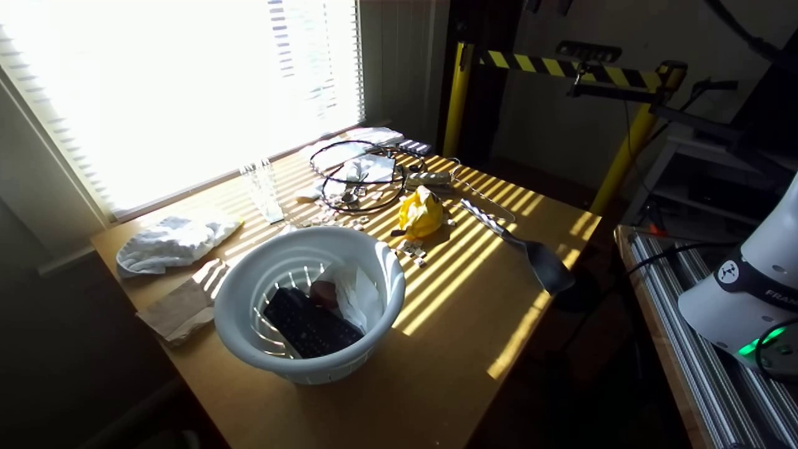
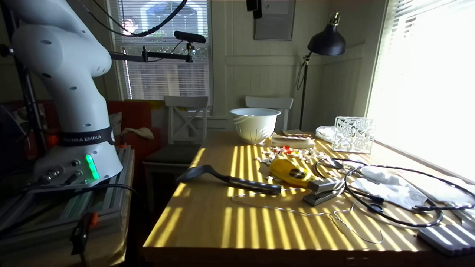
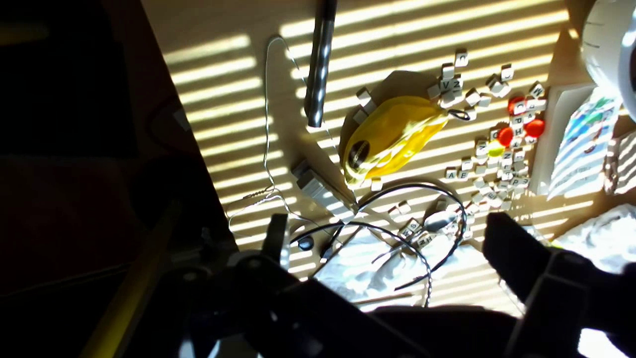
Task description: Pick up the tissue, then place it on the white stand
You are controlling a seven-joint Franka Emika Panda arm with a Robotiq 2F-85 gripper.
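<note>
White, sun-struck and rumpled: that's your tissue (image 3: 353, 268), down on the table (image 3: 228, 97), black cable (image 3: 464, 219) looping across it, stapler (image 3: 325, 194) just beside. Above hangs your gripper (image 3: 387, 228), fingers (image 3: 512, 238) spread well apart, nothing clasped. Now the bit everything turns on: in the wrist view the tissue shows between the two fingers but mostly lower than their tips, a shade toward the view's left edge. So your line, I'd say, is to ease toward the bottom of that view first, then drop. Which way does its long side run? Glare eats the edges, so you can't fairly call it from here; pick your wrist angle once you're closer. Mind that black cable! Pinch where it crosses and it may well ride up too; a bite clear of it looks kinder, and stuff this thin should bunch up with little squeeze. And there's your target: the white stand (image 2: 354, 134), in both exterior views, upright near the window (image 2: 419, 92), apart from the tissue. You've the pick to make, then the carry; by my reckoning the whole job lies ahead of you.
</note>
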